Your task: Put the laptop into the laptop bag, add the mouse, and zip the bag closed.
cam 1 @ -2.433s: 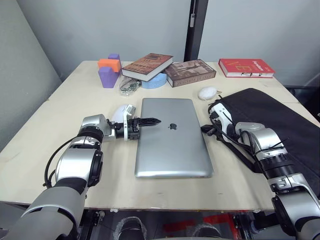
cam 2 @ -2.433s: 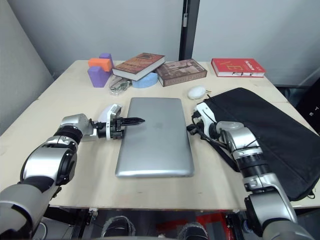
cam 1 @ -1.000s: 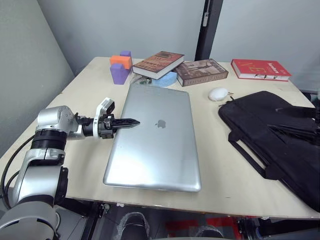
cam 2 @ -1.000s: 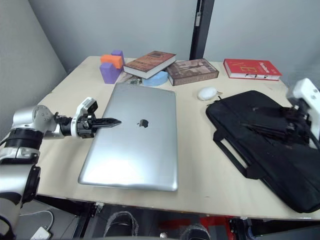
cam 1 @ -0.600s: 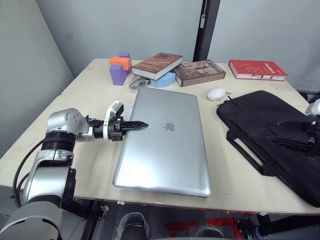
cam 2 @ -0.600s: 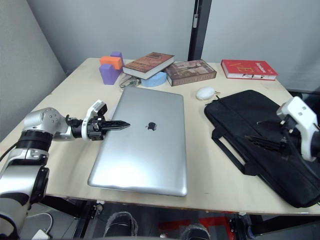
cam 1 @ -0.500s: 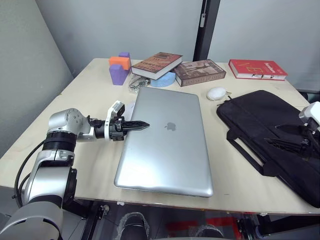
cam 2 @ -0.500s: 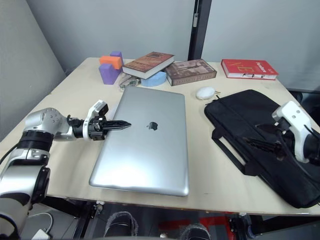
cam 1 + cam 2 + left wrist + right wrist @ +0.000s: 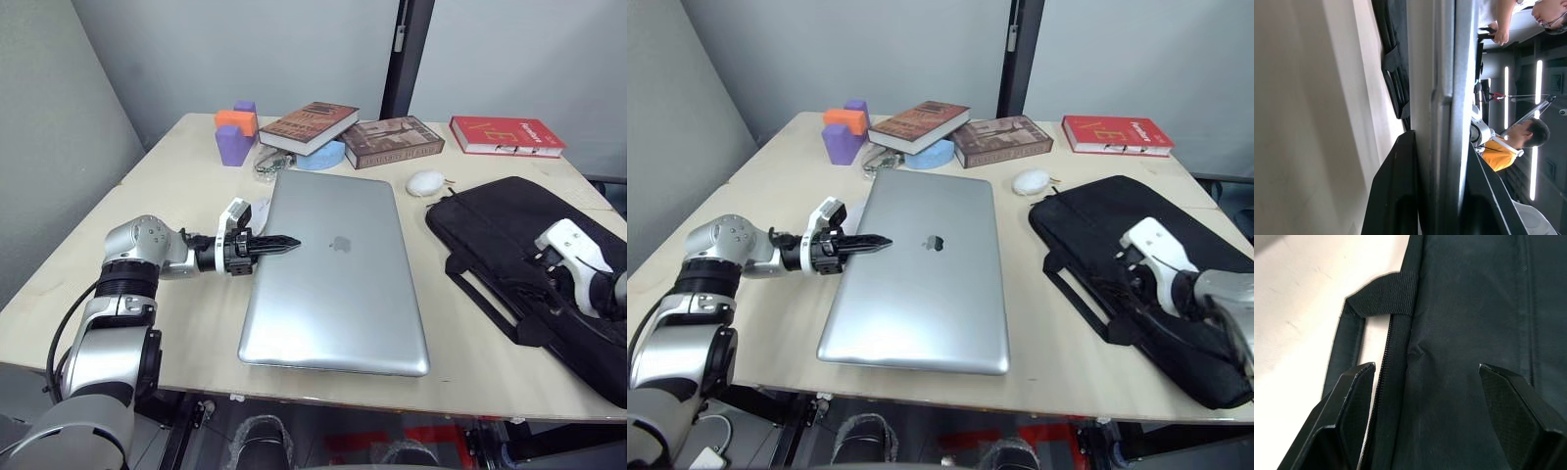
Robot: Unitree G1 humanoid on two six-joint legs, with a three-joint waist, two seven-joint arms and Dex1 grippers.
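The silver-grey laptop (image 9: 338,284) is held up, closed, over the middle of the table. My left gripper (image 9: 291,241) is shut on its left edge; the left wrist view has a black finger (image 9: 1396,196) on each side of that edge. To the right lies the flat black laptop bag (image 9: 509,220). My right gripper (image 9: 1422,369) is on the bag's near left part, open, its fingers (image 9: 1347,411) spread across the zip line beside a strap handle (image 9: 1383,298). The white mouse (image 9: 426,182) sits behind the bag's left corner.
Along the table's far edge are purple and orange blocks (image 9: 235,132), two stacked books (image 9: 309,122) (image 9: 395,140), a blue round thing (image 9: 318,156) and a red book (image 9: 507,136). A bunch of keys (image 9: 265,166) lies by the laptop's far left corner. People show past the table in the left wrist view.
The camera has shifted. My right arm has come in from the right and set its open gripper on the bag near the handle. The left gripper keeps its hold on the laptop's edge.
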